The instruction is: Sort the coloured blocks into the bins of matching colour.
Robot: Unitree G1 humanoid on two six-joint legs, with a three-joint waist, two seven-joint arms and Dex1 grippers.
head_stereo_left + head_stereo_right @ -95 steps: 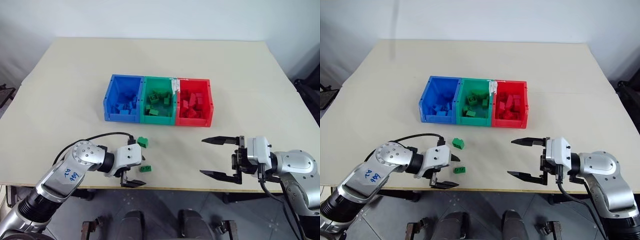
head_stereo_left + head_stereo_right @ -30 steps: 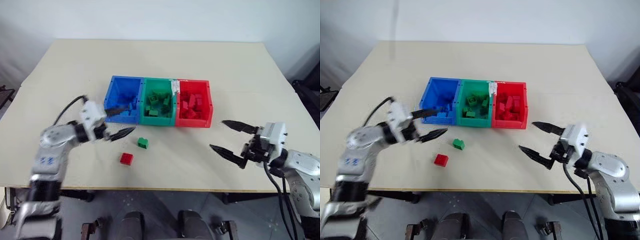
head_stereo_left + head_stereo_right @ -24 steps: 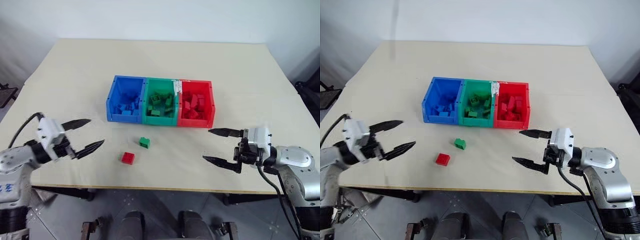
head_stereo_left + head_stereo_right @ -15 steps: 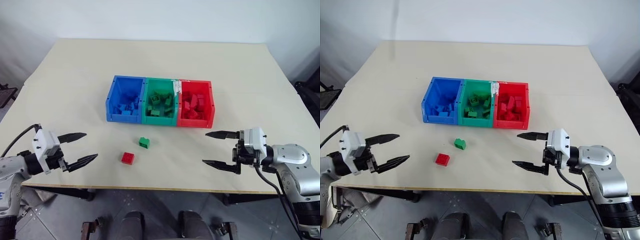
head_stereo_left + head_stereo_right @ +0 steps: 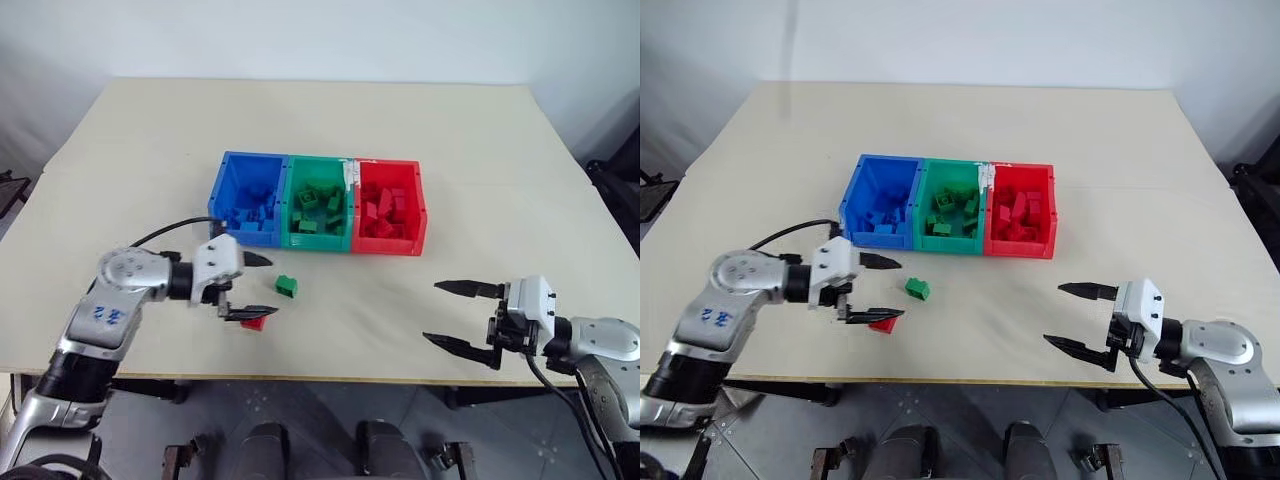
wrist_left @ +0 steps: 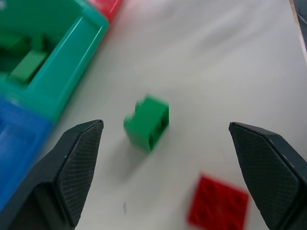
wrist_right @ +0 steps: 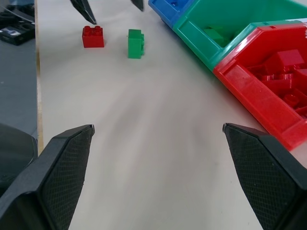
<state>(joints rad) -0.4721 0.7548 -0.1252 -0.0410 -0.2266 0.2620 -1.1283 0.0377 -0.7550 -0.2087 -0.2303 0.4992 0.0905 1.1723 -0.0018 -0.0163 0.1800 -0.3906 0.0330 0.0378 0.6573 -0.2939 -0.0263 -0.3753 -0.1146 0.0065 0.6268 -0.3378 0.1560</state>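
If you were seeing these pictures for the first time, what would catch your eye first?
The row of bins, blue, green and red, stands mid-table with bricks inside. In front of it lie a loose green brick and a red brick, with the open left gripper poised beside them. The right gripper hangs open near the table's front edge.

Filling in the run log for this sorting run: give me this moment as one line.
left hand: open, beside red block | right hand: open, empty | green block: on table, unsorted

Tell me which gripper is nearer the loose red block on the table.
Left. The left gripper hangs right at the red block, jaws open, one tip just above it. The right gripper is far off near the table's front edge, jaws open.
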